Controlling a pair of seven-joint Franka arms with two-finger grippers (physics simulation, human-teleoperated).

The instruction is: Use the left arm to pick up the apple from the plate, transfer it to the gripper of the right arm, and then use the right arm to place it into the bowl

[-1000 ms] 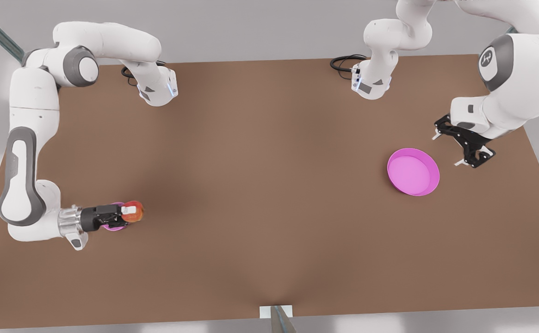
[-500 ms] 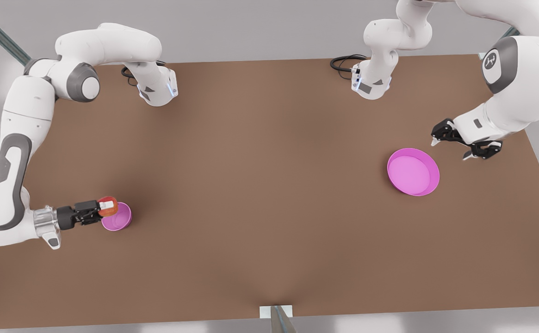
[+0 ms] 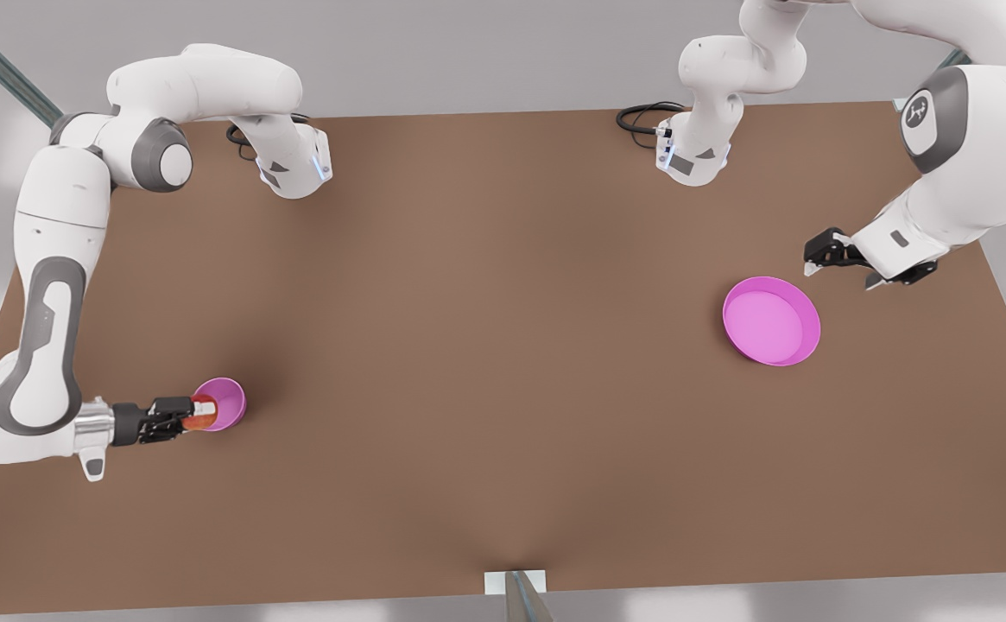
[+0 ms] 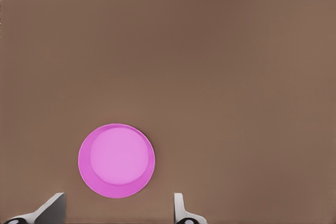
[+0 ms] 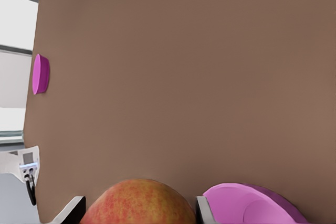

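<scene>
The right end effector point(image 3: 185, 416) pinches the apple point(image 3: 201, 412) across its firm, smooth, light sides at the bowl point(image 3: 224, 399) rim, while the left end effector point(image 3: 839, 263) waits spread near the plate point(image 3: 770, 320).

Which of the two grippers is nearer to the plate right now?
Left. The left gripper hovers just beside the plate, open and empty. The right gripper is far across the table at the bowl, jaws shut on the apple.
</scene>
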